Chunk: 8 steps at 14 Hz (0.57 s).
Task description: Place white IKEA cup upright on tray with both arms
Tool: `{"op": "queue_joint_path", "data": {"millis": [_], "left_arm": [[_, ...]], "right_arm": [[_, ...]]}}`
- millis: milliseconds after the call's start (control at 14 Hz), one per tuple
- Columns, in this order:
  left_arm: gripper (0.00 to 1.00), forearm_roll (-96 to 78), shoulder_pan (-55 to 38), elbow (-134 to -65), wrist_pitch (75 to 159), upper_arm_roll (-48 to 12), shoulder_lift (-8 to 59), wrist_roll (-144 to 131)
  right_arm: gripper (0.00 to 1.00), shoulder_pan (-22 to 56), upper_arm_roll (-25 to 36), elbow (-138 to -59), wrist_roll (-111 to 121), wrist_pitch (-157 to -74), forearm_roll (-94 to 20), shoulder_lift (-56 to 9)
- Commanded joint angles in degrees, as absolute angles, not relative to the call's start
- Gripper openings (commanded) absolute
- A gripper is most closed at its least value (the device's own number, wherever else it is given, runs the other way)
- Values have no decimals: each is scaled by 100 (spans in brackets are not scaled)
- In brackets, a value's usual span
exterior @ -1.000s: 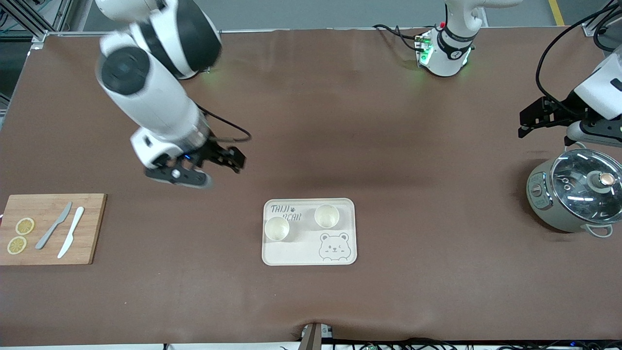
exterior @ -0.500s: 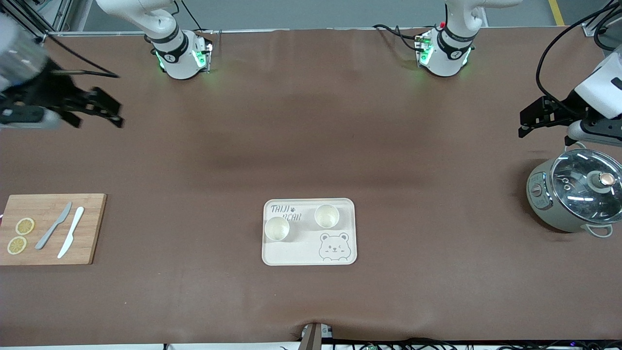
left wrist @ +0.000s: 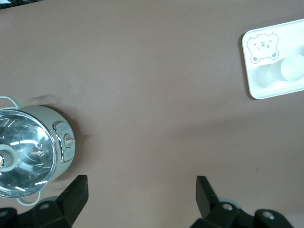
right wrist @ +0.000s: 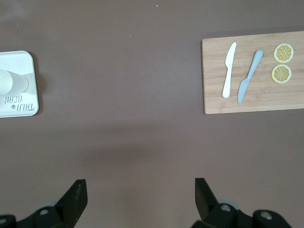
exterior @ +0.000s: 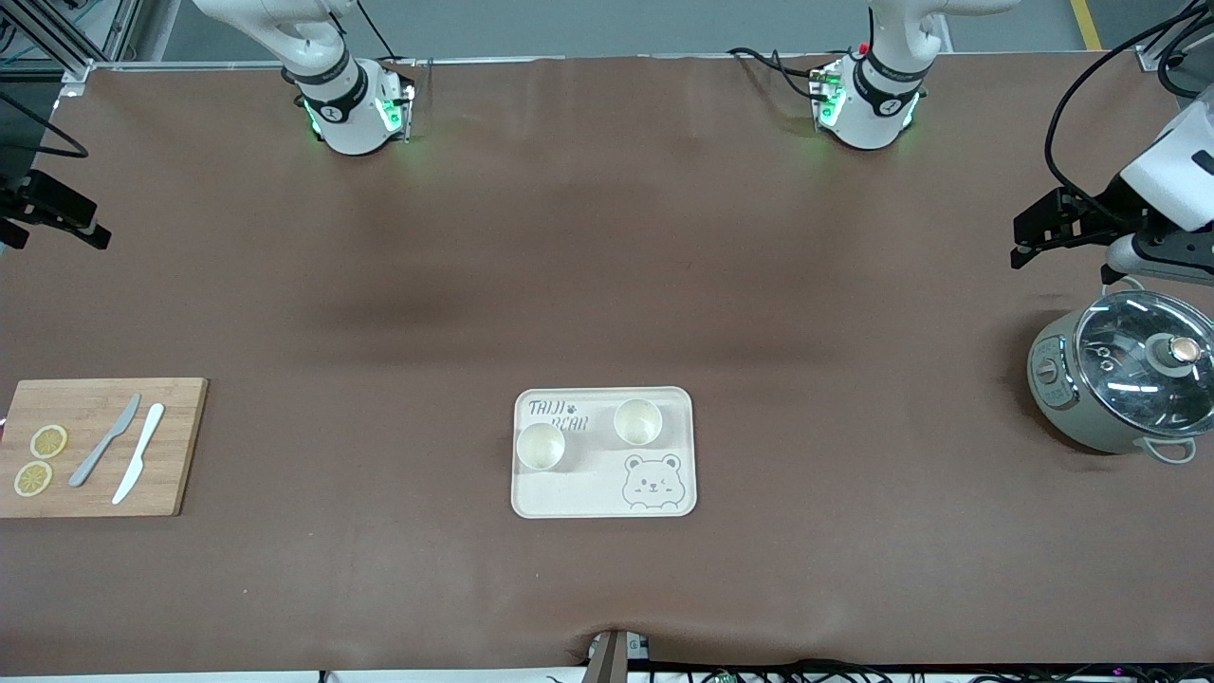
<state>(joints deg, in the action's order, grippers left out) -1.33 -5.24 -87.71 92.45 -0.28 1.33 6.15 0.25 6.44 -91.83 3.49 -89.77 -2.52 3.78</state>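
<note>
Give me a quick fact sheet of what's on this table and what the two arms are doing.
tray: cream, bear drawing, mid-table
cups: two, upright on tray, cup and cup
cutting board: at right arm's end; two knives, two lemon slices on it
pot: glass lid on, at left arm's end
left gripper: fingers open, empty, over table beside pot
right gripper: fingers open, empty, over bare table at its end
task state: cups on tray, nothing held

Left gripper [left wrist: 141, 199]: fingers wide apart, holding nothing, above bare brown table [left wrist: 152, 85].
Pot [left wrist: 31, 149]: grey-green, glass lid, beside one finger.
Tray [left wrist: 266, 80]: cream, bear drawing, partly visible.
Cup [left wrist: 287, 71]: white, upright on the tray.
</note>
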Motion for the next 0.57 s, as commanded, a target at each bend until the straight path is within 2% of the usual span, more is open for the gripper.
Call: {"op": "queue_joint_path", "data": {"millis": [0, 500], "left_arm": [[100, -123, -519, -8666, 9158, -70, 184, 536], [100, -35, -527, -8666, 9158, -79, 193, 536]], "right_arm": [[100, -79, 527, -9211, 369, -9009, -211, 404], [100, -79, 519, -8833, 308, -8991, -255, 193]]}}
